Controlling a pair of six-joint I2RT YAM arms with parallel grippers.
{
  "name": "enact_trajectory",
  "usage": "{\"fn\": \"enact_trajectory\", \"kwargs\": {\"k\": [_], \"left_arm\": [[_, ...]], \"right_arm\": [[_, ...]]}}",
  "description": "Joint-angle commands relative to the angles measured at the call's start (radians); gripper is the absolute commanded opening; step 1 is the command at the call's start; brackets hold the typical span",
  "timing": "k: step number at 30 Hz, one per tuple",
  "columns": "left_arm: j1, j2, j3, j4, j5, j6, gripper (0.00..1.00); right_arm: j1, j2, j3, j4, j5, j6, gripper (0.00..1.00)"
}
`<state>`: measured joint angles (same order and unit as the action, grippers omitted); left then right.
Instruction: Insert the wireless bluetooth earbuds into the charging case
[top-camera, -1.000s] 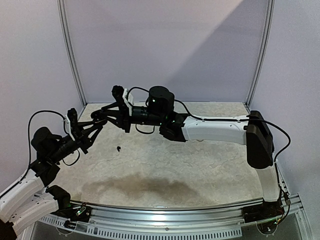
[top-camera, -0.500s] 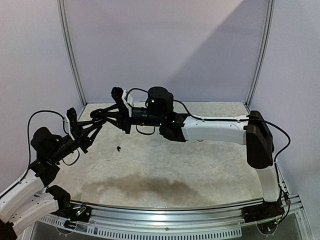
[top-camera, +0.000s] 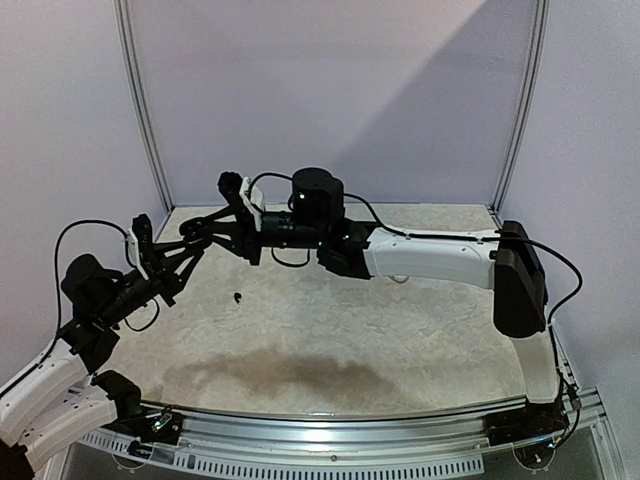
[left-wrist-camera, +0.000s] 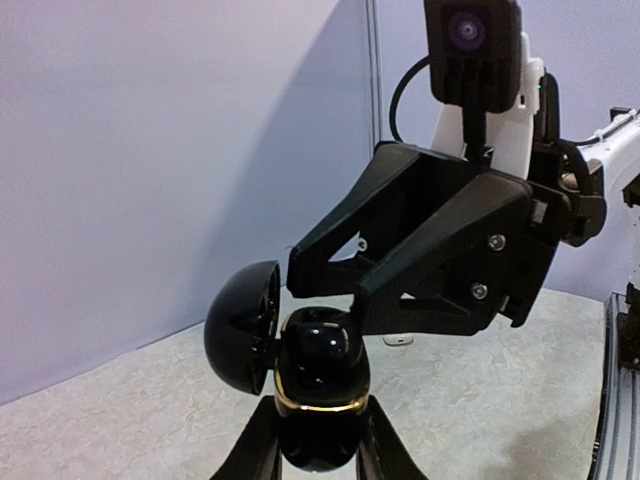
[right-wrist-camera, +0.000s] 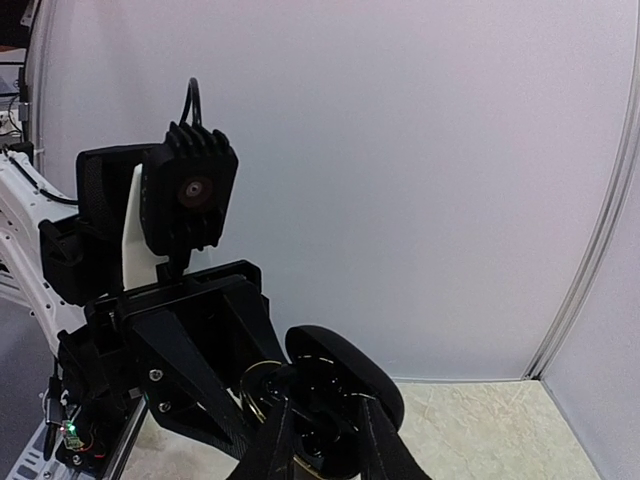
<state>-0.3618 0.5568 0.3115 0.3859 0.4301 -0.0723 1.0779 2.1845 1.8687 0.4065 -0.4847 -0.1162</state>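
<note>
My left gripper (left-wrist-camera: 320, 425) is shut on the lower half of a black charging case (left-wrist-camera: 318, 365) with a gold rim, held upright above the table. Its lid (left-wrist-camera: 243, 325) hangs open to the left. My right gripper (left-wrist-camera: 328, 300) comes in from the right with its fingertips at the case's open top. In the right wrist view, a small glossy black earbud (right-wrist-camera: 322, 430) sits between its narrow-set fingers (right-wrist-camera: 277, 435), over the case's cavity. The grippers meet at the back left in the top view, left (top-camera: 193, 252) and right (top-camera: 203, 228). Another black earbud (top-camera: 238, 296) lies on the table below them.
A small white item (left-wrist-camera: 398, 340) lies on the mottled table behind the case. The pale back wall and a metal corner post (top-camera: 143, 110) stand close behind the two grippers. The right arm (top-camera: 430, 255) stretches across the table's far half.
The right gripper and wrist have shifted slightly left and up toward the left gripper. The left arm and the earbud on the table have not moved.
</note>
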Motion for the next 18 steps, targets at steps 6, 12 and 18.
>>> {"fn": "enact_trajectory", "kwargs": {"k": [6,12,18], "left_arm": [[-0.003,0.009,0.008,-0.022,0.003,-0.053,0.00],[-0.005,0.018,-0.006,-0.039,0.044,-0.050,0.00],[-0.005,0.028,-0.011,-0.035,0.052,-0.034,0.00]], "right_arm": [[0.001,0.026,0.068,-0.164,-0.091,-0.068,0.27],[0.002,0.023,0.092,-0.230,-0.119,-0.094,0.27],[0.003,0.040,0.139,-0.301,-0.155,-0.114,0.30]]}}
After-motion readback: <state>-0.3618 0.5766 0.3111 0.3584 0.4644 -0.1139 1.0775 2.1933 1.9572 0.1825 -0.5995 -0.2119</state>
